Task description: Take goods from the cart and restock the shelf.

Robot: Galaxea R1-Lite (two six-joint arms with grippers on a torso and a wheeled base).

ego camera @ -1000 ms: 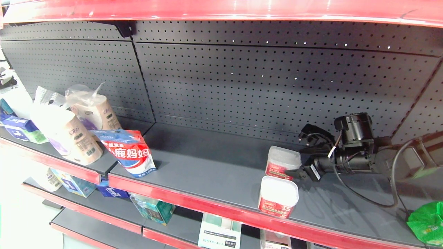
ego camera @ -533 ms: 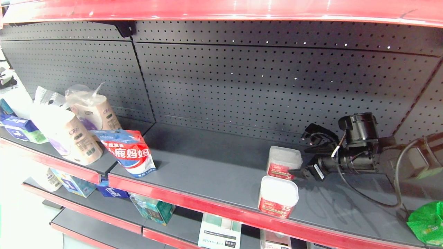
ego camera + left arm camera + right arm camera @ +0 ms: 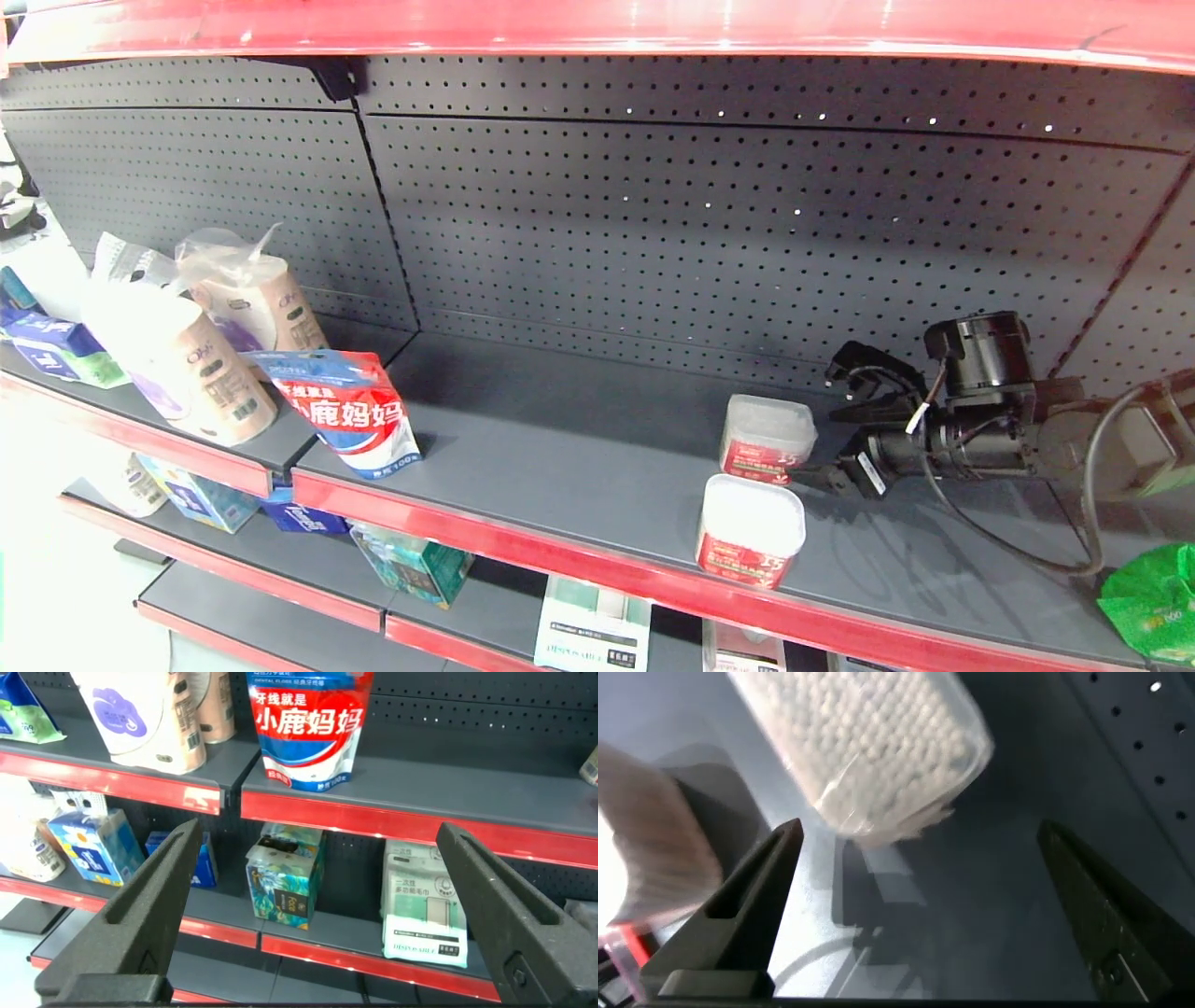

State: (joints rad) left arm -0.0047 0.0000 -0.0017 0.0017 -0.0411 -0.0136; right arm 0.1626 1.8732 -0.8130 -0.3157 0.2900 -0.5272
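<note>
Right gripper [image 3: 820, 415] has its jaws spread wide and holds nothing, just beside the rear tub [image 3: 766, 437]; contact unclear. Rear tub stands upright toward the right end of the shelf [image 3: 579, 448]. Front tub [image 3: 750, 530] sits at the shelf's front edge. Left gripper [image 3: 318, 831] spread wide, empty, facing the lower shelves [image 3: 392, 812].

Bright, even overhead light in head view. Glare streaks along red top fascia [image 3: 597, 23]; blown-out white at far left. Pinpricks of light thru pegboard [image 3: 747, 205] holes. Soft shadow on shelf [image 3: 579, 448] just right of pouch [image 3: 350, 411]. Slight wide-angle distortion, barely bowing shelf lines toward corners. Right wrist view: jar [image 3: 868, 747] too close, blurry, w/ pale overexposed smear beside it; right-arm fingers [image 3: 738, 924] dark & soft. Left wrist view sharp on goods, well lit; left-arm fingers [image 3: 140, 915] slightly out of focus.
</note>
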